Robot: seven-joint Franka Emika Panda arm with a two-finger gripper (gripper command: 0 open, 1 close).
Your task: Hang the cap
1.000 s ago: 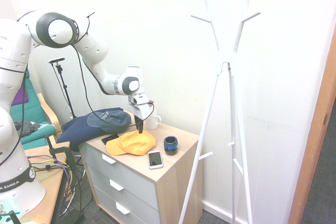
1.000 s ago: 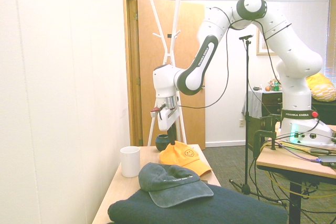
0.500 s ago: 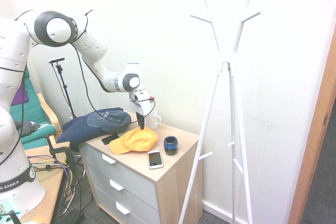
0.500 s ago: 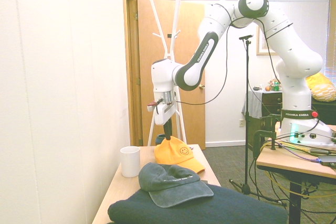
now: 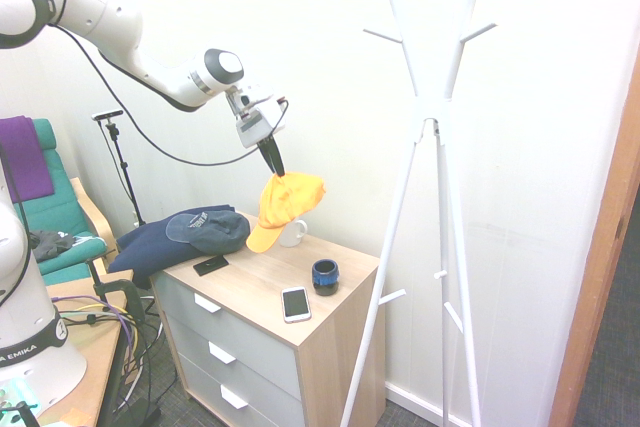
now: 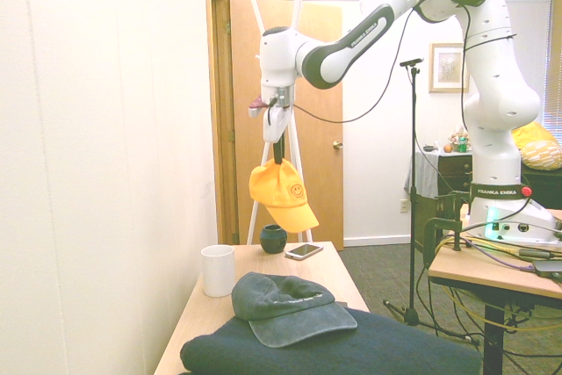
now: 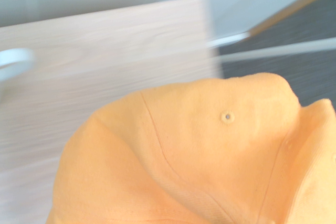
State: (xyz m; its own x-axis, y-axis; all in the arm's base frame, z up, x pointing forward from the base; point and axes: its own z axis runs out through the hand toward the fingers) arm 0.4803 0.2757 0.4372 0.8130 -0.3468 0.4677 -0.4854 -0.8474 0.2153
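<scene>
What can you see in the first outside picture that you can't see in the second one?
Only the first exterior view shows the green armchair and the drawer fronts. Only the second exterior view shows the smiley face on the yellow-orange fabric cap and the wooden door. Both show the gripper shut on the cap, the white mug and the white coat stand.

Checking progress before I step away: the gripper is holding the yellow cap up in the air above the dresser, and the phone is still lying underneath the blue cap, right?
Not quite. The phone lies bare on the dresser beside the small dark blue cup, well apart from the blue cap, as the first exterior view shows. The rest holds: the gripper is holding the yellow cap up above the dresser.
</scene>
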